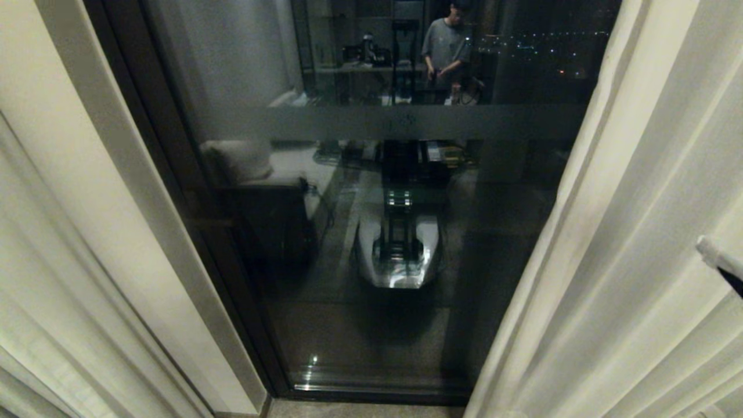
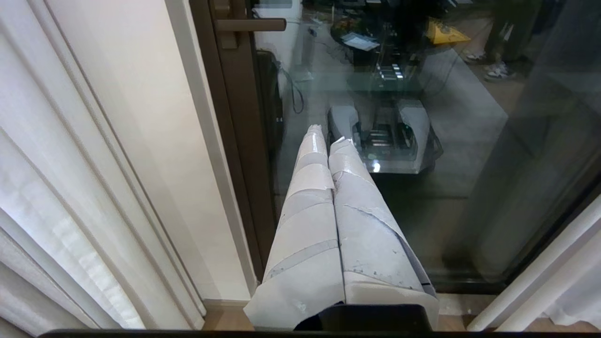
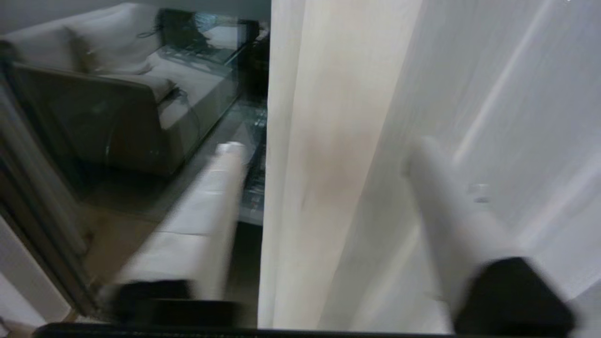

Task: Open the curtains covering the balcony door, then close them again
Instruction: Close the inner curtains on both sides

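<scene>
The curtains stand drawn apart: the left panel (image 1: pixel 52 261) at the left edge and the right panel (image 1: pixel 627 261) on the right. Between them the balcony door (image 1: pixel 377 325) shows its dark glass, frosted band (image 1: pixel 406 122) and dark frame (image 1: pixel 174 174). Its handle (image 2: pixel 251 24) shows in the left wrist view. My right gripper (image 3: pixel 324 150) is open and straddles the hemmed inner edge of the right curtain (image 3: pixel 328 117), one finger (image 3: pixel 220 188) on the glass side, the other on the fabric side. My left gripper (image 2: pixel 328 136) is shut on nothing, low before the glass.
A cream wall strip (image 1: pixel 116 203) runs between the left curtain and the door frame. The glass reflects my own base (image 1: pixel 397 255), a sofa and a person standing far behind. A narrow band of floor (image 1: pixel 360 409) lies below the door sill.
</scene>
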`<state>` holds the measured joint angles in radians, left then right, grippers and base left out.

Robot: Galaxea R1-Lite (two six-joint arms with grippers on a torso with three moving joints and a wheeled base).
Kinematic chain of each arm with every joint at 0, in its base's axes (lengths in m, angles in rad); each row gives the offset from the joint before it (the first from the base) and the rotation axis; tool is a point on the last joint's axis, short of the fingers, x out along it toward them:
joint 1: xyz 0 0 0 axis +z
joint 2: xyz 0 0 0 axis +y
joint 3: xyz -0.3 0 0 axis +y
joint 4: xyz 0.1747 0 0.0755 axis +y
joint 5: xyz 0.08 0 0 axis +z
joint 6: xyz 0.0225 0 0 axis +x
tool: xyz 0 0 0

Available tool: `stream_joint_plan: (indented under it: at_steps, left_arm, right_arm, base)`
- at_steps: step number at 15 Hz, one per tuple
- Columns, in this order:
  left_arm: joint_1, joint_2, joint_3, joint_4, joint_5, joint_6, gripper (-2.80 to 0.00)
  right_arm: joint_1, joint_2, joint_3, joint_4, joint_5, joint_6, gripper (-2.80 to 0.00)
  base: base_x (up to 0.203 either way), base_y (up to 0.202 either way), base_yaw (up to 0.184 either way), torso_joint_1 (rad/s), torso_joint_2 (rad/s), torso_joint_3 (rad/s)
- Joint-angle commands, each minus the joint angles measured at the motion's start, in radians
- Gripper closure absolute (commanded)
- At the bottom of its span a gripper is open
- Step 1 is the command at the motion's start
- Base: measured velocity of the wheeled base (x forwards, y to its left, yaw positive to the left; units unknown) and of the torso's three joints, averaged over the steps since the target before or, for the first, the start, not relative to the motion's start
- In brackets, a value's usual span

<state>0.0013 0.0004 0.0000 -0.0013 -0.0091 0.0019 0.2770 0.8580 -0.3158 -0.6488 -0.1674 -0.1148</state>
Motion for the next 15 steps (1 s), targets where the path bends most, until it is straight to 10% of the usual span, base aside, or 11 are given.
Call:
stream_joint_plan:
  at_steps: [1, 5, 9, 15]
  left_arm:
    - [0.0, 0.0, 0.0, 0.0, 0.0, 0.0, 0.0]
    - [0.0, 0.0, 0.0, 0.0, 0.0, 0.001, 0.0]
    - [0.0, 0.0, 0.0, 0.0, 0.0, 0.0, 0.0]
    - [0.0, 0.0, 0.0, 0.0, 0.0, 0.0, 0.0]
  right_arm:
    - [-0.001, -0.06, 0.068, 0.0, -0.001, 0.008, 0.0]
    - [-0.059, -0.127, 0.237, -0.017, 0.007, 0.009, 0.0]
    - [-0.203, -0.234, 0.313, 0.022, 0.208, 0.05, 0.0]
    - [-0.239, -0.527, 0.314, 0.446, 0.254, 0.036, 0.0]
  base:
    - [0.0, 0.0, 0.0, 0.0, 0.0, 0.0]
    - [0.0, 0.0, 0.0, 0.0, 0.0, 0.0]
    - [0.0, 0.0, 0.0, 0.0, 0.0, 0.0]
    - [0.0, 0.0, 0.0, 0.0, 0.0, 0.0]
